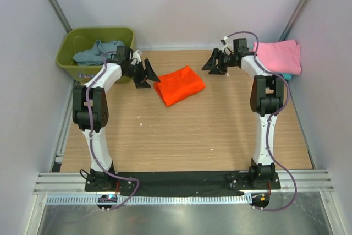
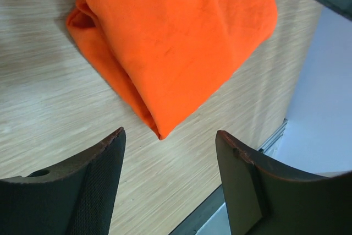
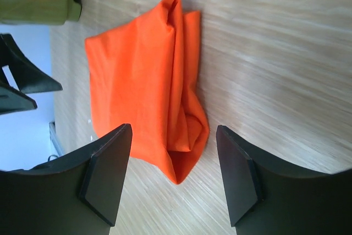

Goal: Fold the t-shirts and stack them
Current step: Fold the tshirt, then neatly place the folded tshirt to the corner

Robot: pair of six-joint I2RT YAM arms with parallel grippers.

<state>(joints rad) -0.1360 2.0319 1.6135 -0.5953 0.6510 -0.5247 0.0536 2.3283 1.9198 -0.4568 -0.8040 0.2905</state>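
Noted orange t-shirt folded on counter, between left end effector and right end effector, both released, grasping nothing. Not yet stacked on pink t-shirt, far right. Left to fold: blue-grey t-shirts in green tub.

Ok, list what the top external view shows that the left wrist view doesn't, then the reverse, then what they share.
Only the top external view: the olive-green tub holding a blue-grey shirt, and the folded pink shirt at the far right corner. Only the left wrist view: the orange shirt's layered fold edges up close, framed by the open left gripper. Both: the folded orange shirt lying untouched on the wooden table.
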